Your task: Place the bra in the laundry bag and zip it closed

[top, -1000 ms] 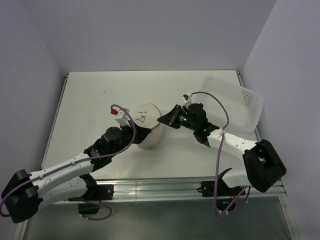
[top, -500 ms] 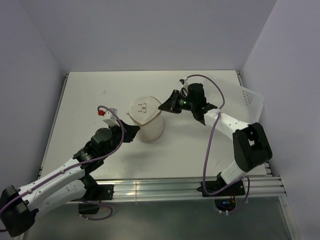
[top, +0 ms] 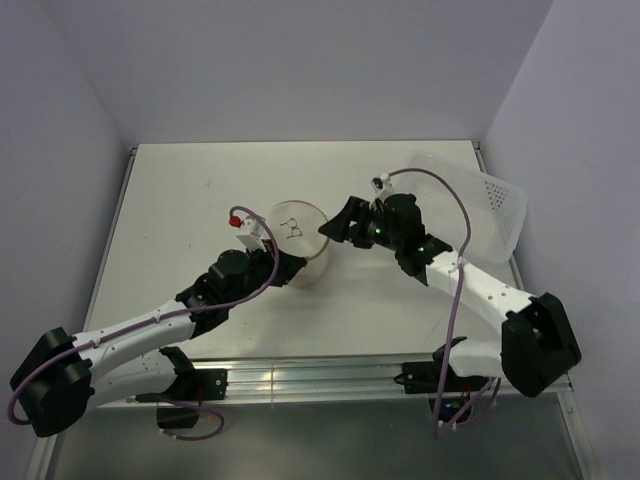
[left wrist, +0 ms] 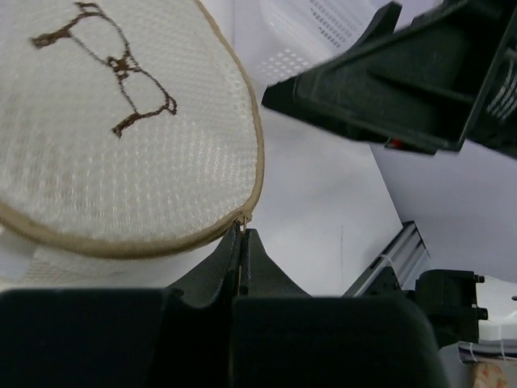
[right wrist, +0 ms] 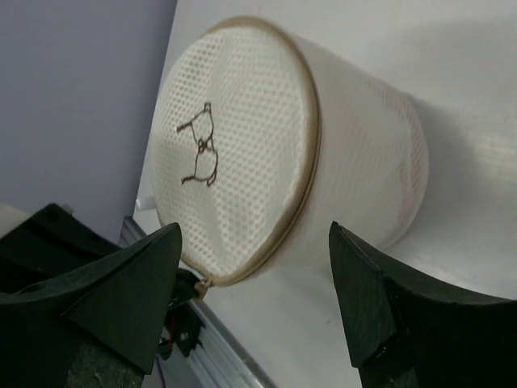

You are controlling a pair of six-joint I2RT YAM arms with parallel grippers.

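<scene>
The laundry bag [top: 305,255] sits near the middle of the table [top: 180,200], between the two grippers, its round lid [right wrist: 234,145] tilted upward and showing the dark bra outline [left wrist: 113,69]. Along the rim that is visible, the zip line runs closed.

The left gripper [top: 288,268] is at the bag's near-left side. It is clenched, with the zip pull [left wrist: 241,234] pinched at its tips right at the lid's edge.

The right gripper [top: 338,222] is just beside the bag's right rim and released. Its fingers [right wrist: 121,283] are spread wide with the bag ahead of them, and no contact is visible.

Bare table extends left of and beyond the bag. A perforated plastic bin [top: 480,200] occupies the far right corner, behind the right arm. A metal rail [top: 300,375] bounds the near edge.
</scene>
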